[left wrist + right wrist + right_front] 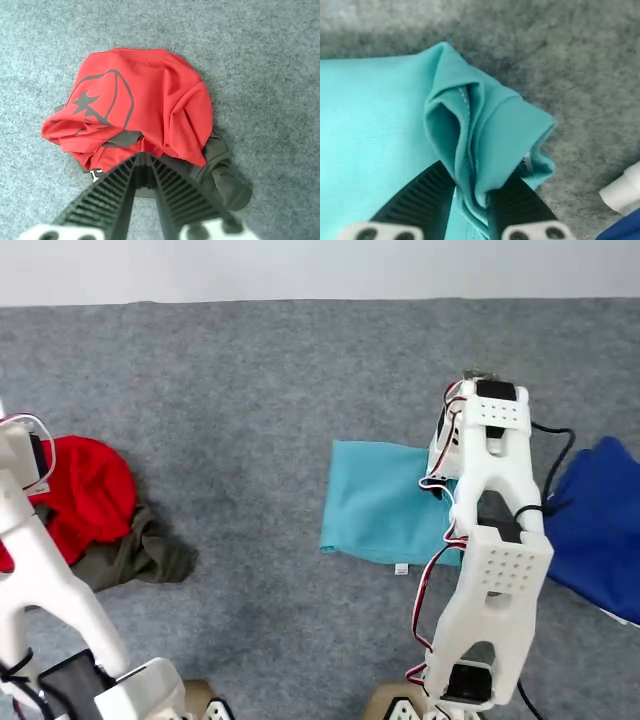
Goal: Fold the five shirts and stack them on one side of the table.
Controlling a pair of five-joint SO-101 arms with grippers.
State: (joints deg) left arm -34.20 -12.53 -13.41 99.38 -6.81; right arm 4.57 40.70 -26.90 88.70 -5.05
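Note:
A teal shirt [375, 505] lies partly folded at the table's middle right. My right gripper [472, 182] is shut on a bunched fold of the teal shirt [470, 125] at its right edge. The right arm [490, 540] covers that edge from above. A red shirt [145, 100] with a grey star print lies crumpled on an olive shirt [220, 175] at the far left. My left gripper [144, 159] hangs shut well above the near edge of this pile, with nothing seen between its fingers. A blue shirt [595, 525] lies at the right edge.
The grey felt table [250, 390] runs to a white wall at the back. The red shirt [85, 490] and olive shirt [140, 555] sit beside the left arm [50, 580]. A black cable [560, 455] trails from the right arm toward the blue shirt.

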